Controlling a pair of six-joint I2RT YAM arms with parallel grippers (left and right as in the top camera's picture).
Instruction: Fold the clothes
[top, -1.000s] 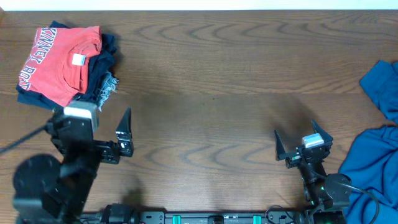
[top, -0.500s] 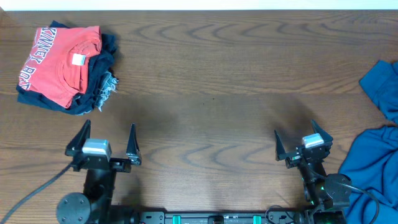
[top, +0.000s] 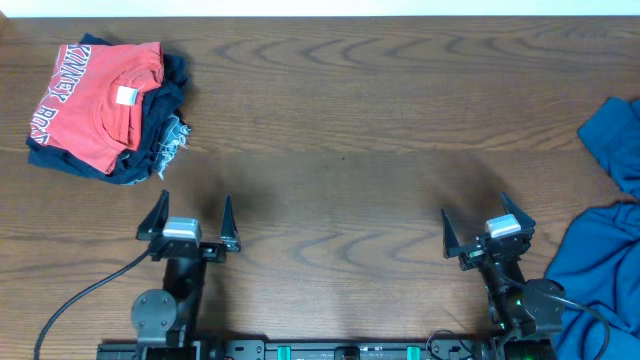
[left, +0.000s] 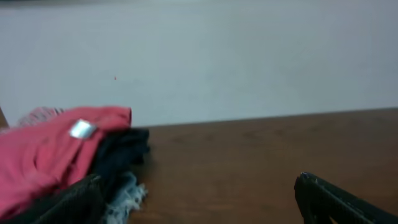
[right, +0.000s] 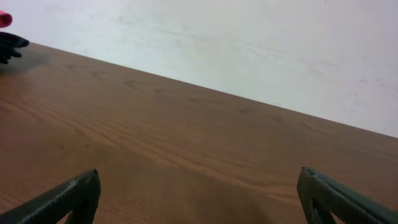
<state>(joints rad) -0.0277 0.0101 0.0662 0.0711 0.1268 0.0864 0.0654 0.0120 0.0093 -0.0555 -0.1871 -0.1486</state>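
**Mia:** How much of the folding is done?

**Tom:** Some of it. A red shirt (top: 95, 100) lies folded on top of some dark clothes (top: 165, 115) in the far left corner of the surface (top: 340, 120). That pile looks finished.

**Mia:** And what is left?

**Tom:** The blue clothes (top: 600, 275) on the right side. They lie in a crumpled heap at the edge, and a second blue piece (top: 615, 140) lies a bit farther back. None of it looks folded.

**Mia:** Does the robot hold anything?

**Tom:** No. The left tool (top: 193, 208) is wide open and has nothing in it. It sits near the front edge, apart from the red shirt. The right tool (top: 483, 215) is wide open too, and empty. It is near the blue heap but does not touch it.

**Mia:** So what does the robot need to do next?

**Tom:** The right arm probably has to reach for the blue clothes and pull one onto the bare middle of the surface. That job is not started yet.
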